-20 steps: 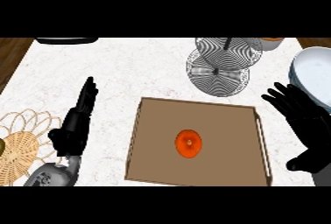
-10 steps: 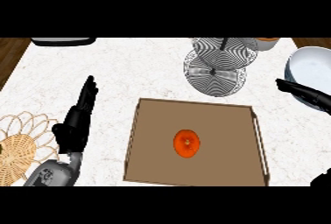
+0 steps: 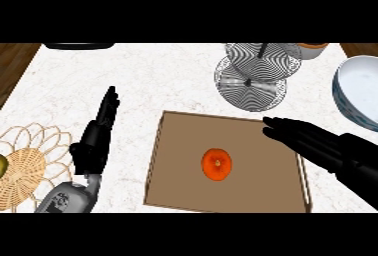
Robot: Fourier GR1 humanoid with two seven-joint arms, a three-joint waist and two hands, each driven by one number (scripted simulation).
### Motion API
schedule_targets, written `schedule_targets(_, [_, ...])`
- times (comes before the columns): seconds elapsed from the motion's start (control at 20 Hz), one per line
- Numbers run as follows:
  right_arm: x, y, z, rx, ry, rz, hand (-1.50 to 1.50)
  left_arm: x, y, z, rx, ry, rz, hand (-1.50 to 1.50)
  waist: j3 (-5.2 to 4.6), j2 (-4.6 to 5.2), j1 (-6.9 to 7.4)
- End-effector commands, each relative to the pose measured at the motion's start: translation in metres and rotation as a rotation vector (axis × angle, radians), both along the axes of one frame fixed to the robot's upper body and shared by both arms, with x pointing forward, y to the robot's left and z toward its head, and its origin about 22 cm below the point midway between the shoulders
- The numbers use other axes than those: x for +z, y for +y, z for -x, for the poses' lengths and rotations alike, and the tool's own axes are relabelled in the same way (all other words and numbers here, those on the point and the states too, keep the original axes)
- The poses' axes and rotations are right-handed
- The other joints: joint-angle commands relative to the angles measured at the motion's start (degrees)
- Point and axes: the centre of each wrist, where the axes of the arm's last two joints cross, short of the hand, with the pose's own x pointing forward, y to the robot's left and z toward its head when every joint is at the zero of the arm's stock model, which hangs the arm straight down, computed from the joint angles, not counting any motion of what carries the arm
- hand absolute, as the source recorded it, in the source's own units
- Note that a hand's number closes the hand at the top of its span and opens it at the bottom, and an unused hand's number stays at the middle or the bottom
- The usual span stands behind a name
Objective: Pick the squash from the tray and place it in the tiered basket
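Round orange squash (image 3: 217, 164) lying in the middle of a flat brown square tray (image 3: 177, 150) on the pale marbled counter (image 3: 148, 75). Black right hand (image 3: 317, 142), fingers straight, now stretched over the tray's right side, short of the squash; half a second ago barely in view. Black left hand (image 3: 96, 137) open, resting unmoved beside the tray. Striped wire tiered basket (image 3: 255, 75) beyond the tray.

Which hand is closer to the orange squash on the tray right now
Right. The right hand reaches over the tray, fingertips just up and right of the squash. The left hand rests open on the counter, outside the tray's left edge.
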Motion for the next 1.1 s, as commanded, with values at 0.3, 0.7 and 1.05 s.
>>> schedule_targets(0.3, [0.005,0.062,-0.003,-0.014,0.033,0.138,-1.5,0.024,-0.007,0.003,-0.006,-0.022,-0.009,0.0,0.13,0.2,0.8])
schedule_targets(0.7, [0.0,0.067,0.03,-0.058,0.093,0.263,-1.5,0.005,-0.004,-0.002,0.003,0.007,0.006,0.0,0.12,0.15,0.12])
schedule_targets(1.05, [-0.023,0.07,0.024,-0.082,0.05,0.34,-1.5,0.004,0.001,-0.01,0.008,0.003,-0.013,0.0,0.16,0.24,0.07])
